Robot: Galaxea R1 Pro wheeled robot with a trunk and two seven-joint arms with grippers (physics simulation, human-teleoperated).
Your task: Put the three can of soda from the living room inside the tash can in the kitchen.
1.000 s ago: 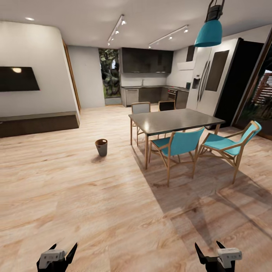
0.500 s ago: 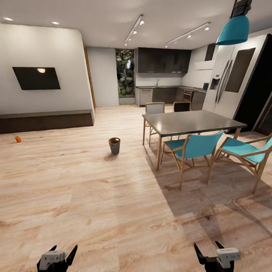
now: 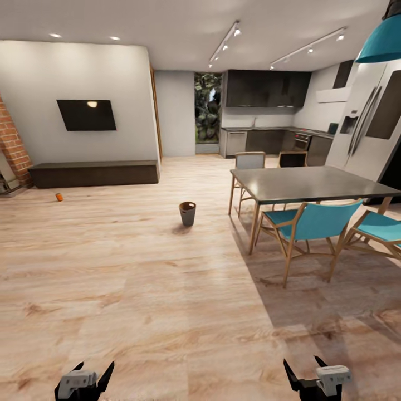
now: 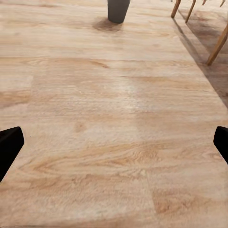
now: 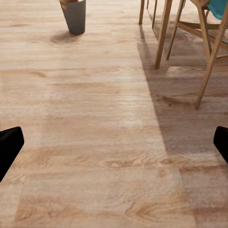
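A small orange can of soda (image 3: 59, 196) lies on the plank floor at the far left, in front of a low dark bench. The grey trash can (image 3: 187, 214) with a brown inside stands on the open floor mid-room, left of the dining table; its wall also shows in the left wrist view (image 4: 118, 10) and the right wrist view (image 5: 73, 16). My left gripper (image 3: 84, 379) and right gripper (image 3: 312, 377) hang low at the near edge, both open and empty, well short of the bin.
A dark-topped dining table (image 3: 312, 184) with teal chairs (image 3: 312, 225) stands at the right. The kitchen counter (image 3: 267, 140) lies at the back, a fridge (image 3: 370, 133) at the right. A brick chimney (image 3: 12, 142) and low bench (image 3: 93, 173) line the left wall.
The camera has turned left: table, bin and kitchen have slid right in the picture, and the brick chimney has come in at the left. Both grippers keep their pose.
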